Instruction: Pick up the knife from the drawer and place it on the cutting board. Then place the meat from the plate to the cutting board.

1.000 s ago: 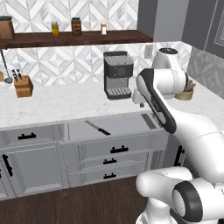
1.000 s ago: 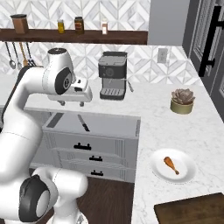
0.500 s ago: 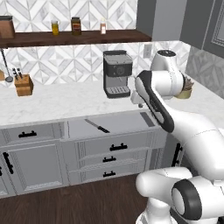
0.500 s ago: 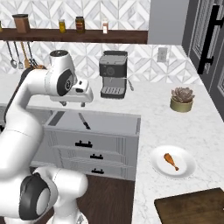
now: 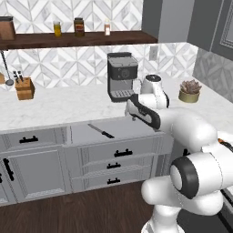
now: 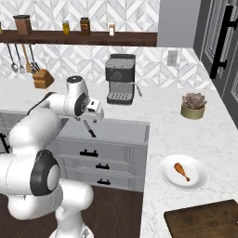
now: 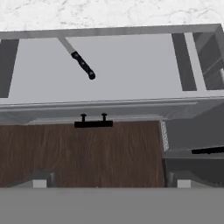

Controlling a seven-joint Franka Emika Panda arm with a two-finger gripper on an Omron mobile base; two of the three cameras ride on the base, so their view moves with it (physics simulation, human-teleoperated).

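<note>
The wide grey drawer [image 5: 119, 129] stands pulled open under the counter. The knife [image 5: 101, 131] lies slantwise in its left half, black handle towards the front; in the hand view the knife [image 7: 81, 64] is at upper left inside the drawer [image 7: 131, 65]. My gripper [image 5: 133, 113] hangs open above the drawer's right part, apart from the knife, holding nothing. From the right, the gripper [image 6: 89, 119] is just above the knife [image 6: 89, 130]. The meat [image 6: 181, 171] rests on the white plate [image 6: 196, 179]. The cutting board [image 6: 204, 222] lies in front of the plate.
A coffee machine [image 5: 122, 76] stands on the counter behind the drawer. A knife block [image 5: 24, 88] is at far left and a potted plant [image 6: 193, 105] at right. Jars line the wall shelf [image 5: 73, 40]. Narrower drawers [image 5: 113, 166] sit below.
The hand has swung left and down from beside the coffee machine to over the open drawer. The knife, meat and plate have not moved.
</note>
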